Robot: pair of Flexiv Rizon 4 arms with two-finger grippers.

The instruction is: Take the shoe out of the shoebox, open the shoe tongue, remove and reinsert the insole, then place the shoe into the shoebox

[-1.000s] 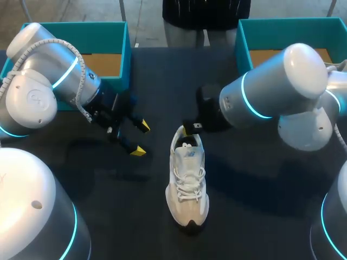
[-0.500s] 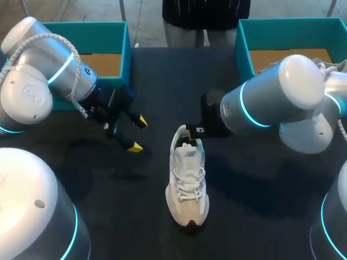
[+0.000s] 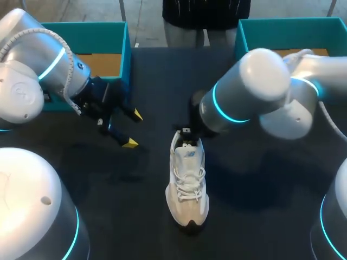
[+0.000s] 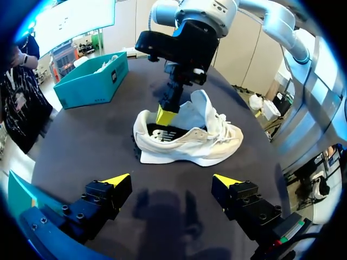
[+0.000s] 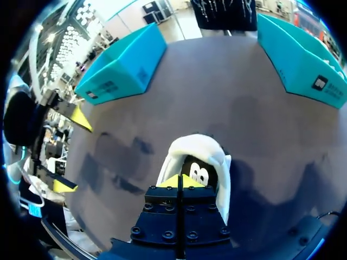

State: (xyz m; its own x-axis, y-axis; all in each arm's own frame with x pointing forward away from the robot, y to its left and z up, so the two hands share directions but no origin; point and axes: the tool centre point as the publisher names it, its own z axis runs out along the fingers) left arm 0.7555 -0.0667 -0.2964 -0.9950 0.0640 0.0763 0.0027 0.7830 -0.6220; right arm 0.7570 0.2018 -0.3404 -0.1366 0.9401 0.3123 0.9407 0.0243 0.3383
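Note:
A white lace-up shoe [image 3: 187, 184] stands upright mid-table, toe toward the near edge. My right gripper [image 3: 186, 131] is at its heel end, shut, with the yellow tips dipped into the shoe's opening [image 5: 196, 162]. In the left wrist view those fingertips [image 4: 165, 116] sit just inside the collar of the shoe [image 4: 190, 141]. Whether they pinch anything inside is hidden. My left gripper [image 3: 132, 129] hangs open to the left of the shoe, apart from it, and its fingers [image 4: 116, 180] frame bare table ahead of the shoe's side.
A teal shoebox [image 3: 118, 32] stands at the back left and a second teal box [image 3: 243, 38] at the back right, both open-topped. The right arm's bulky elbow [image 3: 255, 86] hangs over the table behind the shoe.
The right arm has swung leftward and its gripper has settled lower into the shoe's heel opening. The left gripper has drawn back a little to the left. The shoe has not moved.

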